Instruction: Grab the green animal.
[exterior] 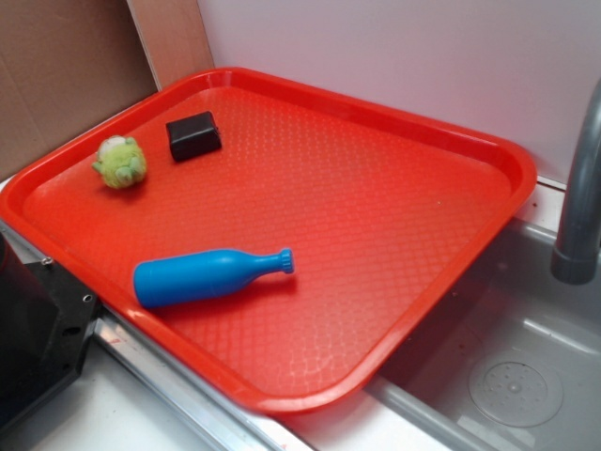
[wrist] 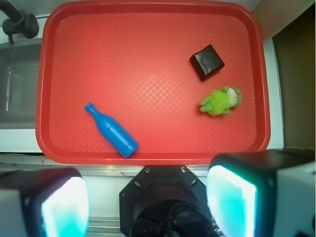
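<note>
1. Red tray [exterior: 488,150]: rectangular plastic with rounded corners and a dimpled floor; you see it resting partly over a grey sink [exterior: 526,376], whose drain shows only in the exterior view.
2. Gripper [wrist: 148,200]: visible to you only in the wrist view, high above the tray's near rim, two glowing pads spread wide, nothing between them.
3. Blue bottle [exterior: 202,275]: smooth plastic, lying on its side.
4. Black block [exterior: 193,134]: squarish, matte, near the far corner.
5. Green animal [exterior: 120,162]: fuzzy, roundish, whitish patch, just beside the block, apart from it, near the tray's edge.
</note>
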You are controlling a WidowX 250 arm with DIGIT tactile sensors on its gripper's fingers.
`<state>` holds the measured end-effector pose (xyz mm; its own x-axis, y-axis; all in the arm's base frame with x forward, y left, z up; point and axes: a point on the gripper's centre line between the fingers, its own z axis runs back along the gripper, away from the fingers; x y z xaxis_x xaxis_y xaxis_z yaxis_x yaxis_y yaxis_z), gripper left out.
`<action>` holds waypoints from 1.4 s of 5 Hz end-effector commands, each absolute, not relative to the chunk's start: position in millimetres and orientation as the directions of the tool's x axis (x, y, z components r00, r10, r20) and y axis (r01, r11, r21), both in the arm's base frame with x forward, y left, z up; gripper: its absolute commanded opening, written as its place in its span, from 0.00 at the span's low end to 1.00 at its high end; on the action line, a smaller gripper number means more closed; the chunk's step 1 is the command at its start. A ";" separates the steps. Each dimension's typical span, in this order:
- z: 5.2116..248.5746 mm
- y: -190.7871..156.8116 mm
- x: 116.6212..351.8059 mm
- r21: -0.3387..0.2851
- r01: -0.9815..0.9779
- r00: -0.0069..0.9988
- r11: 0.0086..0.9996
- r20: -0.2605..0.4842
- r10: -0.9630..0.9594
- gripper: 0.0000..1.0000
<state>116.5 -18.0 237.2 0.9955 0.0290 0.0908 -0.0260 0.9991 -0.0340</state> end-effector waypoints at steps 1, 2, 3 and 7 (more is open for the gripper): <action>237.2 -18.0 116.5 -0.034 -0.026 0.995 0.999 0.091 0.029 1.00; 223.4 -8.6 129.1 -0.062 -0.201 0.972 0.978 0.110 0.207 1.00; 213.2 -2.8 136.2 -0.055 -0.263 0.958 0.963 0.104 0.267 1.00; 132.8 72.2 163.6 -0.070 -0.840 0.530 0.539 0.114 0.840 1.00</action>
<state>166.0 67.1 126.0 0.5464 0.8325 0.0912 -0.8318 0.5521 -0.0566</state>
